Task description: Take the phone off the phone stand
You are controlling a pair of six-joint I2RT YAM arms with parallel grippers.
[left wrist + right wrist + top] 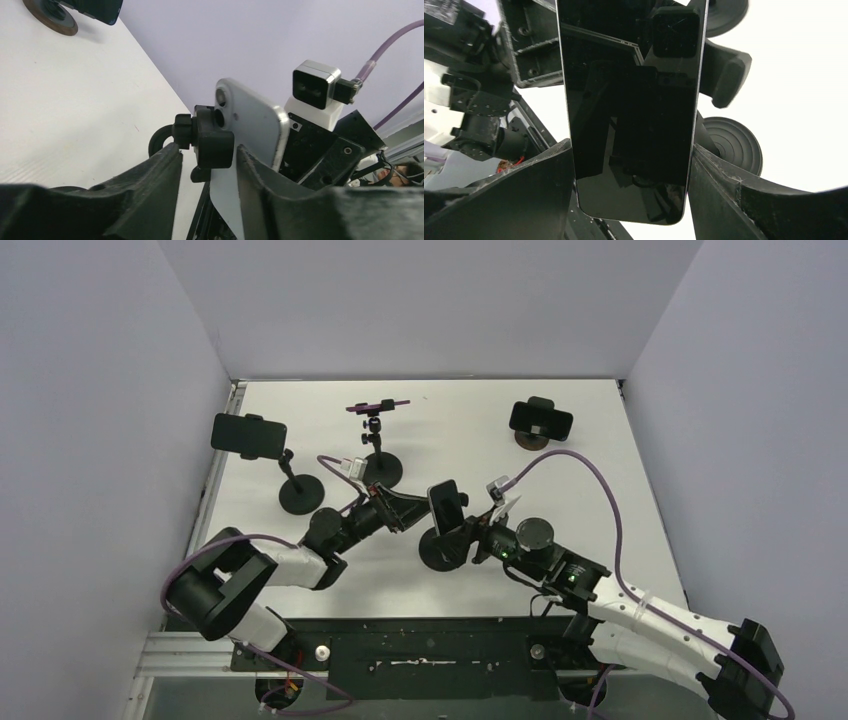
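Both arms reach low and inward, meeting mid-table. Right gripper [631, 148] pinches the phone [631, 100] by its long edges. The phone is upright in the phone stand [440, 552]. Left gripper [207, 151] straddles the clamp [214, 142]; grip unclear.

My left arm [295, 562], right arm [650, 625]: black joints, white shells; purple cable [560, 452] off each wrist; fingers [150, 200] matte black, grainy

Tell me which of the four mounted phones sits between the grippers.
The near-centre phone, between the left gripper and right gripper; the other three stand farther back.
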